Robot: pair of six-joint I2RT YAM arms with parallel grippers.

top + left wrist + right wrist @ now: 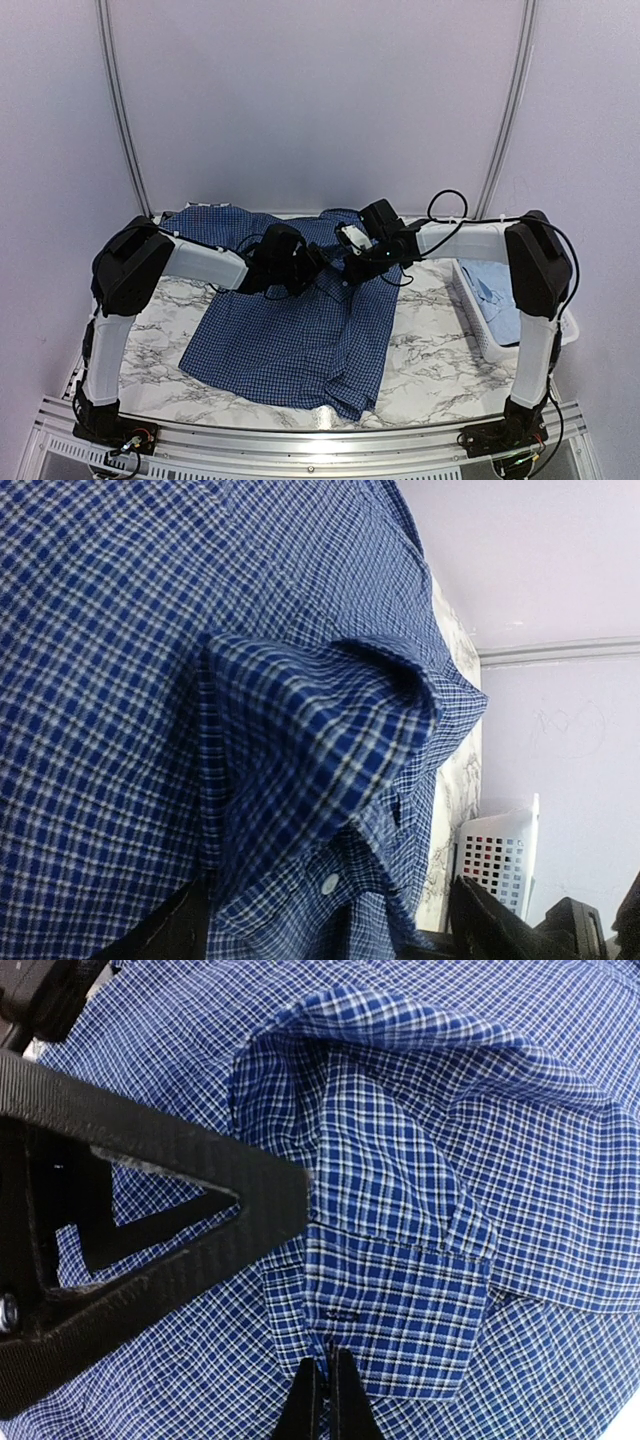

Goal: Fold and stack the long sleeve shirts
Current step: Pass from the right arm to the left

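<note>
Dark blue checked shirt (290, 340): spread over the middle of the bench (430, 345), hem towards the near edge, collar towards the far edge.
Basket (472, 318): white, slatted, at the right edge.
In the basket: a crumpled pale blue shirt (495, 295).
My left pincer (330, 925): fingers apart, with a bunched fold and a white button between them.
My right pincer (324, 1385): tips together at the edge of a sleeve cuff; I cannot tell whether cloth is caught.

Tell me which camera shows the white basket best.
Top external: the white basket sits at the right edge of the table, a pale blue shirt inside. The left wrist catches only one perforated corner; the right wrist shows none of it.
</note>
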